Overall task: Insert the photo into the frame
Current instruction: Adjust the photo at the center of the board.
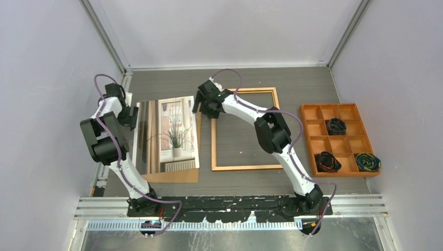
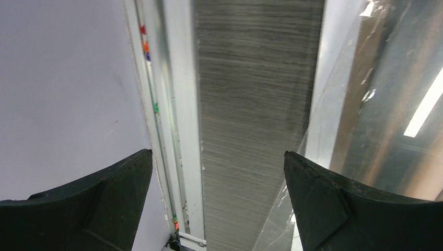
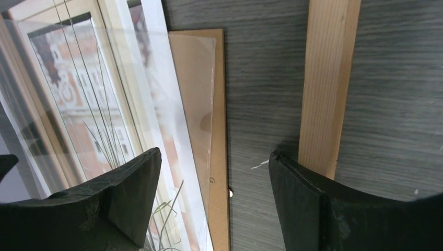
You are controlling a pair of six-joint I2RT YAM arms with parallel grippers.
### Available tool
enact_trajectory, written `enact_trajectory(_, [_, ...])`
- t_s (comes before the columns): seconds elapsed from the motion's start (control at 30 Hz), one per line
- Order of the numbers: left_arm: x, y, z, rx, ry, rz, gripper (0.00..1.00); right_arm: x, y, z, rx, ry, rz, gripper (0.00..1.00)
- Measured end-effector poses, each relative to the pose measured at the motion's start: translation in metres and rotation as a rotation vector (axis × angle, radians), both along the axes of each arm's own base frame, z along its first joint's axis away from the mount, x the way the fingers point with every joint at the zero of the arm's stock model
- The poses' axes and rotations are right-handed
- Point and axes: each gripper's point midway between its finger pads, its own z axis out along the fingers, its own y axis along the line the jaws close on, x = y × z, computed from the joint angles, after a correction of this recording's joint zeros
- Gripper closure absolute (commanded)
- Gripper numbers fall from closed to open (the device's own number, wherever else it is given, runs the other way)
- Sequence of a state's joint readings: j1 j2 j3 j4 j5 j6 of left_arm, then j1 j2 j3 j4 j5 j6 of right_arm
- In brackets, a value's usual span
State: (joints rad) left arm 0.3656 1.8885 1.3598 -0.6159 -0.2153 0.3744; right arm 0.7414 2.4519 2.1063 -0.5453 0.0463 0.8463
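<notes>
Your right gripper (image 3: 214, 154) hangs with jaws apart and empty by the eleven o'clock corner of the frame (image 1: 245, 167). Your left gripper (image 2: 218, 154), open wider and empty, sits at the nine o'clock edge of the photo (image 1: 175, 130). The photo lies face up on the brown backing board (image 1: 172, 176), just beside the frame at its nine o'clock, so lifting, carrying and seating it all remain.

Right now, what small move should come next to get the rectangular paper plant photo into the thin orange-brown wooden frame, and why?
Probably slide the right gripper sideways over the photo at its nearer edge and lower it to pinch. Its jaws stand open, holding nothing, above the edge of the plain brown backing board and the grey table, beside the empty frame.
</notes>
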Motion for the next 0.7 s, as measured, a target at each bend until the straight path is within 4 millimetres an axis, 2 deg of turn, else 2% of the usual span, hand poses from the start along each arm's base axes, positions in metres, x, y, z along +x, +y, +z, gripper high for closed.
enact_trajectory(0.17, [0.008, -0.017, -0.014, -0.009, 0.029, -0.039, 0.03, 0.004, -0.003, -0.001, 0.014, 0.012, -0.024, 0.27])
enact_trajectory(0.33, [0.016, -0.029, -0.014, -0.001, 0.024, -0.074, 0.03, 0.004, -0.001, -0.001, 0.031, 0.027, -0.034, 0.28])
enact_trajectory(0.7, [0.021, -0.034, -0.015, -0.015, 0.006, -0.090, 0.04, 0.006, 0.013, 0.002, 0.133, 0.060, -0.060, 0.31])
